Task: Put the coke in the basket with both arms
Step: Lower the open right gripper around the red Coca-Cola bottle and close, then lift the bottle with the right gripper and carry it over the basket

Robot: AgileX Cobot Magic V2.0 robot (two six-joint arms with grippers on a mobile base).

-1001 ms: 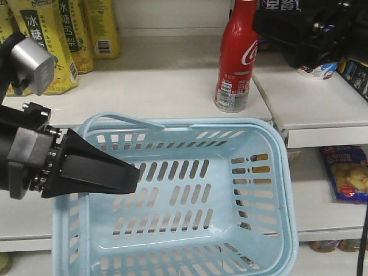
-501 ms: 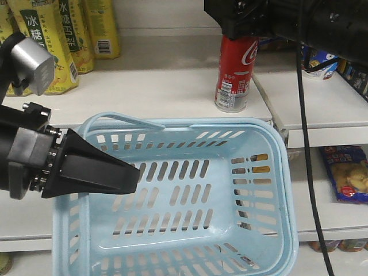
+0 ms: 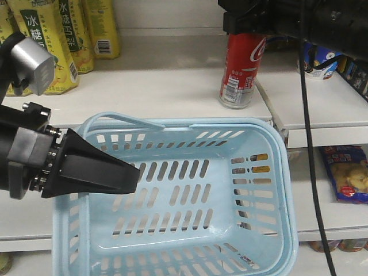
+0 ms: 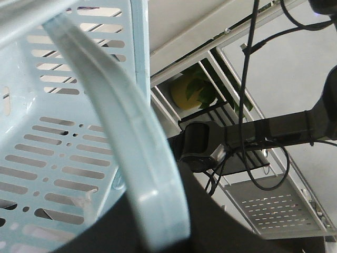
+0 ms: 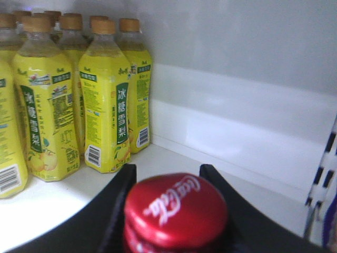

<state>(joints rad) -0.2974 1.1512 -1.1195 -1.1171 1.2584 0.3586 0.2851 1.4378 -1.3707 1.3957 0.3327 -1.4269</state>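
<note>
The coke (image 3: 241,72) stands on the white shelf (image 3: 161,92), at about 1 o'clock from the basket (image 3: 172,122) in the front view. It leans slightly, and I cannot tell whether its base rests fully on the shelf. Its top is hidden there under my right arm (image 3: 299,20), which reaches in from 2 o'clock.

In my right wrist view the red cap fills the lower middle. My right end effector (image 5: 168,169) is closed on it, one black finger (image 5: 125,182) at the cap's 9 o'clock and the other at its 3 o'clock, both right against its edge.

My left end effector (image 3: 133,174) comes in from 9 o'clock over the basket's left rim, its fingers brought together into one black wedge. In the left wrist view the pale blue handle (image 4: 131,158) curves down into it, so I read it as clamped on the basket.

The basket sits in front of the shelf edge, just below the coke, with its second handle (image 3: 118,117) raised at 11 o'clock. Yellow bottles (image 3: 52,40) stand on the shelf at 10 o'clock, well apart from the coke.
</note>
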